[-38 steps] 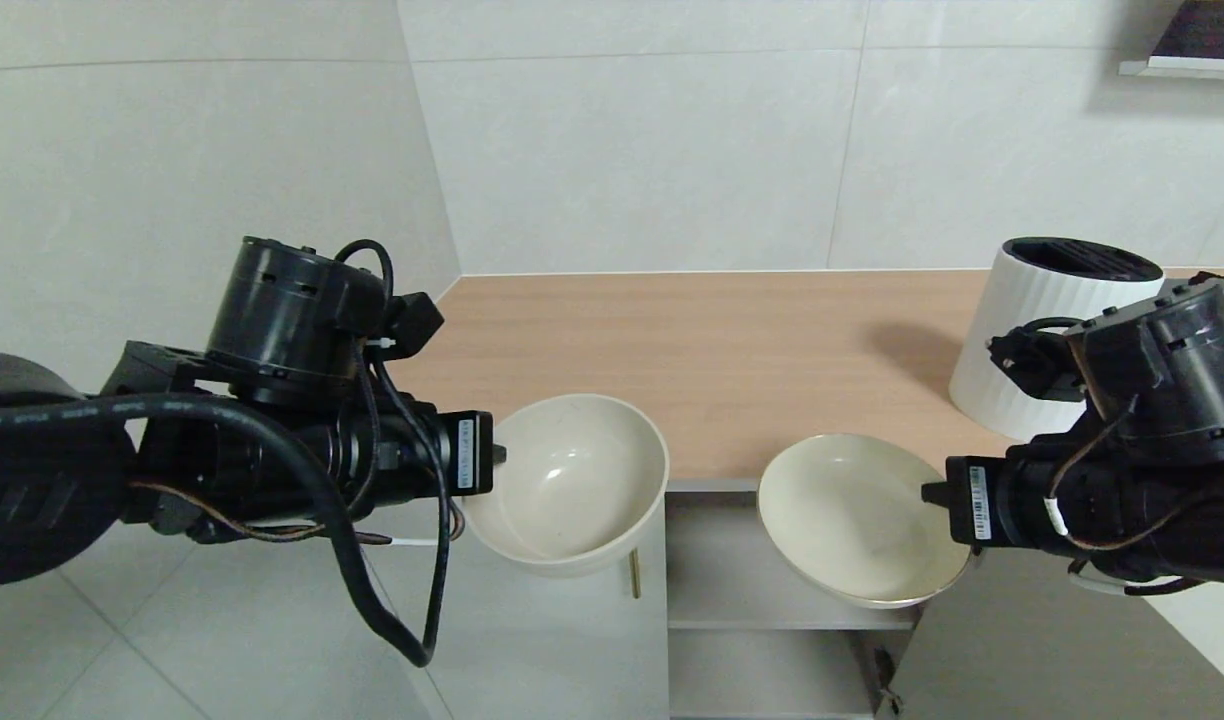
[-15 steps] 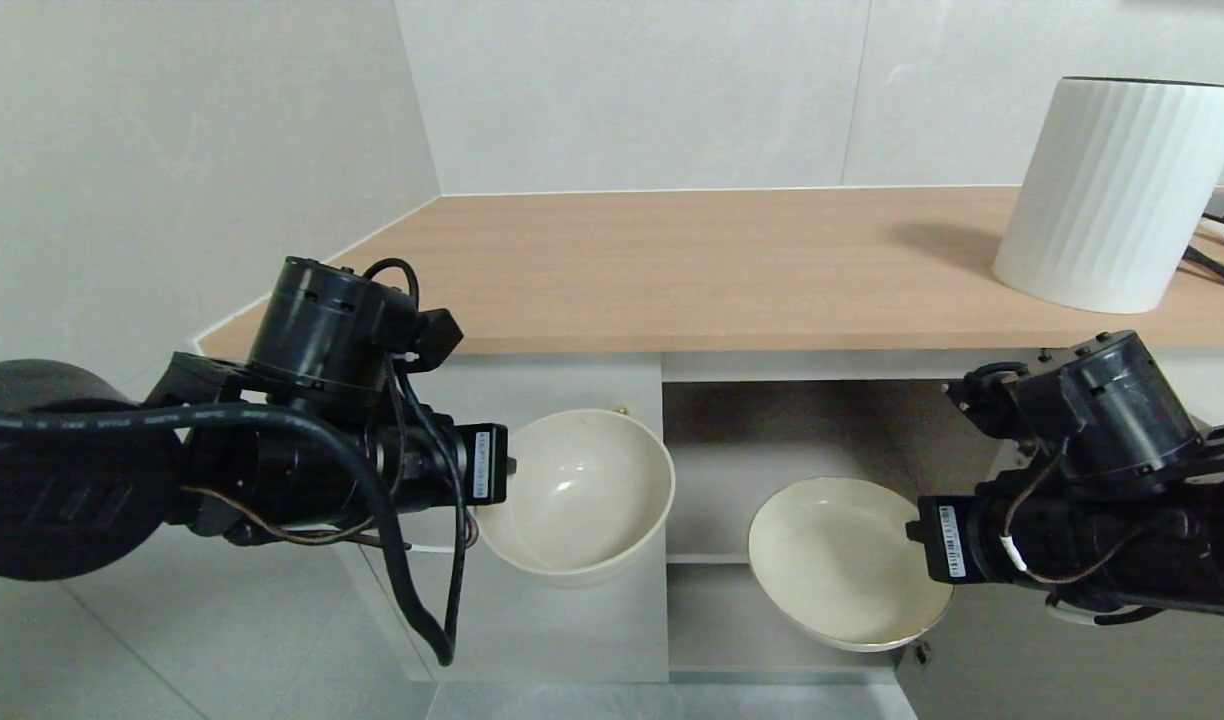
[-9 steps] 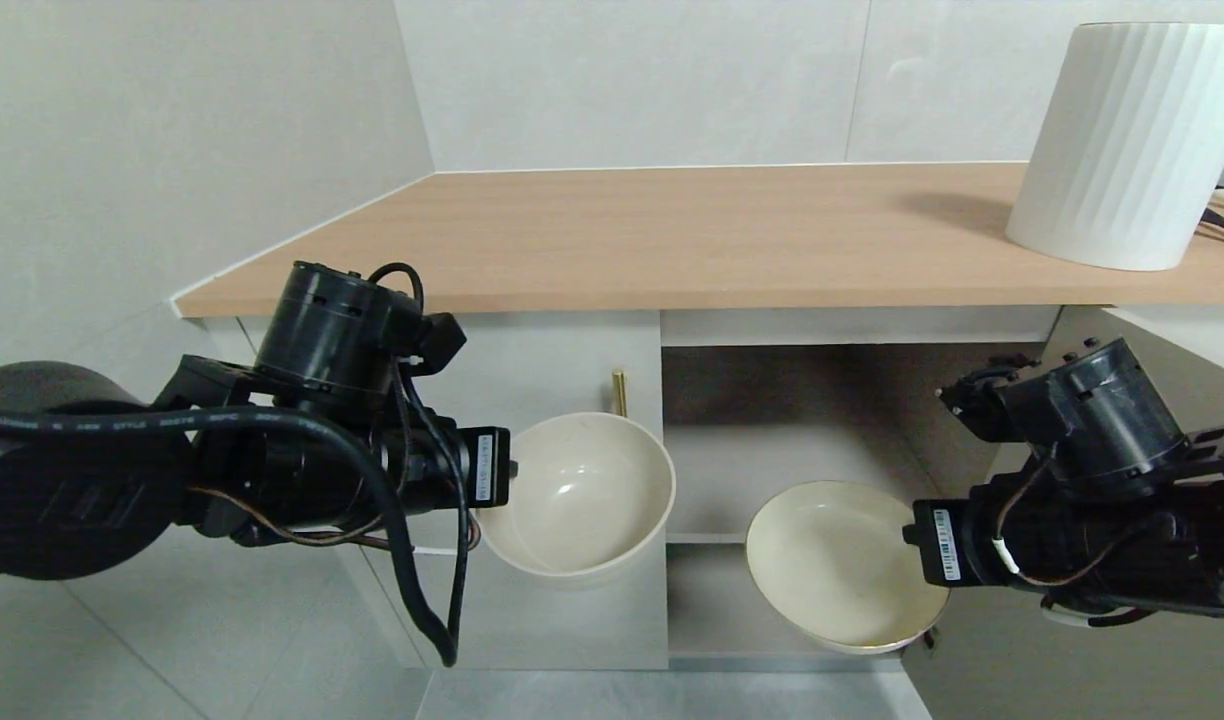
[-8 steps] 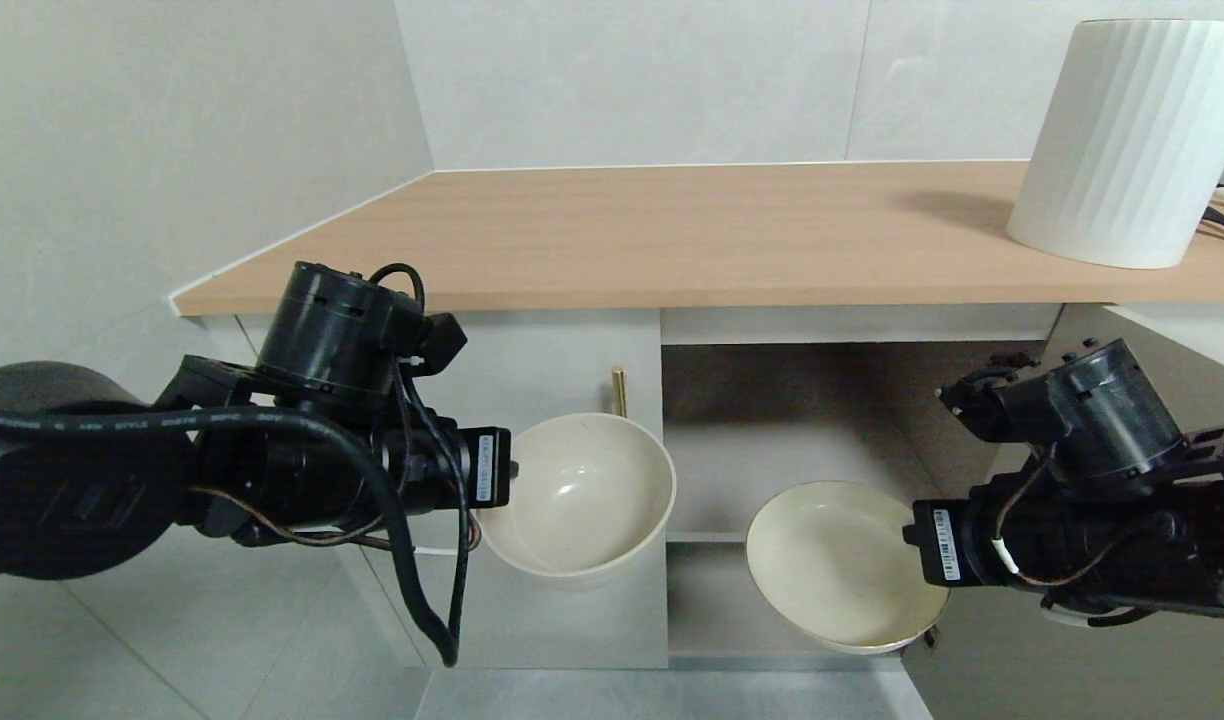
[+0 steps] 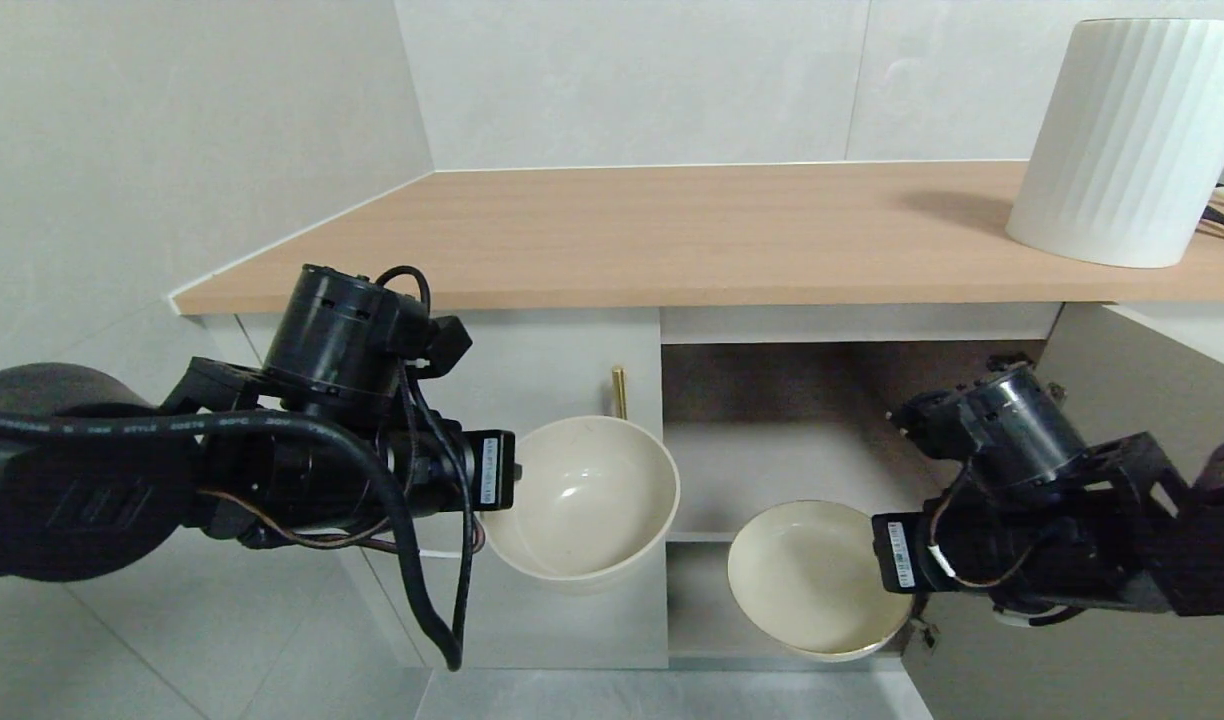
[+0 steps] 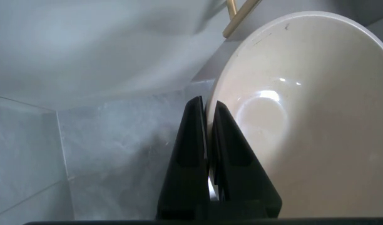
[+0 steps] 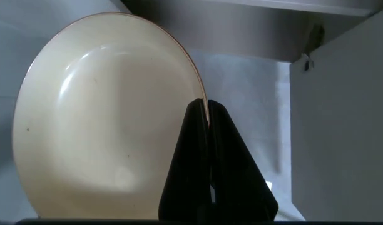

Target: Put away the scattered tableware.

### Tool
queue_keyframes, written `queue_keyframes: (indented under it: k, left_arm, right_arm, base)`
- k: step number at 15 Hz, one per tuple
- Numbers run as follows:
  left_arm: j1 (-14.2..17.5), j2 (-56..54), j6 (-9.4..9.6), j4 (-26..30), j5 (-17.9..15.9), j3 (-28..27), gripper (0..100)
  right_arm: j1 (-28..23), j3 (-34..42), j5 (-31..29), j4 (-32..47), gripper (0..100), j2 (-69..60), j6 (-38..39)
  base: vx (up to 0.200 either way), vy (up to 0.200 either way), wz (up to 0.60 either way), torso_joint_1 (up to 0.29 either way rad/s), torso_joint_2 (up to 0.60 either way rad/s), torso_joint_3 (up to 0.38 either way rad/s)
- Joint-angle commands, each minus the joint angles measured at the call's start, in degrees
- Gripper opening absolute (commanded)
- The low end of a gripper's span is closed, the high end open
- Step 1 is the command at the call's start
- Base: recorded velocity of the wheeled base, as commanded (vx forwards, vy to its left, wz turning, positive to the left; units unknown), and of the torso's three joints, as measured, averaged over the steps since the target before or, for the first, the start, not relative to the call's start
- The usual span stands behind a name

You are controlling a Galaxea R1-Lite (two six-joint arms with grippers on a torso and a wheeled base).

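Note:
My left gripper (image 5: 507, 480) is shut on the rim of a deep cream bowl (image 5: 582, 505), held in the air in front of the closed cabinet door. In the left wrist view its black fingers (image 6: 204, 134) pinch the bowl (image 6: 304, 119) at the edge. My right gripper (image 5: 887, 555) is shut on the rim of a shallower cream bowl (image 5: 807, 580), held low at the mouth of the open cabinet (image 5: 772, 460). The right wrist view has that gripper's fingers (image 7: 207, 134) clamped on the shallow bowl (image 7: 110, 119).
A wooden countertop (image 5: 692, 235) runs above the cabinet, with a white ribbed container (image 5: 1132, 140) at its right end. The closed door carries a brass handle (image 5: 618, 392). An inner shelf (image 5: 697, 537) divides the open cabinet. An open door panel (image 5: 1142, 360) stands on the right.
The head camera dropped from above the counter to the cabinet front. In the last half second my right arm carried the shallow bowl left and lower, toward the opening. The left bowl barely moved.

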Motion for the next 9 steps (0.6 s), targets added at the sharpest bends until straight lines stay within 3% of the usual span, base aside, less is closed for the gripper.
queue_keyframes:
  k: [1, 3, 7, 9]
  left_arm:
    - [-0.1, 0.1, -0.02, 0.0, 0.0, 0.0, 0]
    - [-0.3, 0.1, -0.02, 0.0, 0.0, 0.0, 0]
    - [-0.3, 0.1, -0.02, 0.0, 0.0, 0.0, 0]
    - [-0.8, -0.2, -0.02, 0.0, 0.1, 0.1, 0]
  right_arm:
    - [-1.3, -1.8, 0.0, -3.7, 0, 8.1, 0.0]
    - [-5.6, -6.4, -0.1, -10.6, 0, 17.3, -0.1]
    - [-8.8, -13.5, -1.3, -10.7, 0, 25.1, -0.3]
    - [-10.0, -21.0, -2.9, -10.5, 0, 31.4, -0.4]
  base:
    - [0.000, 0.000, 0.00, 0.000, 0.00, 0.000]
    - [0.000, 0.000, 0.00, 0.000, 0.00, 0.000]
    - [0.000, 0.000, 0.00, 0.000, 0.00, 0.000]
    - [0.000, 0.000, 0.00, 0.000, 0.00, 0.000]
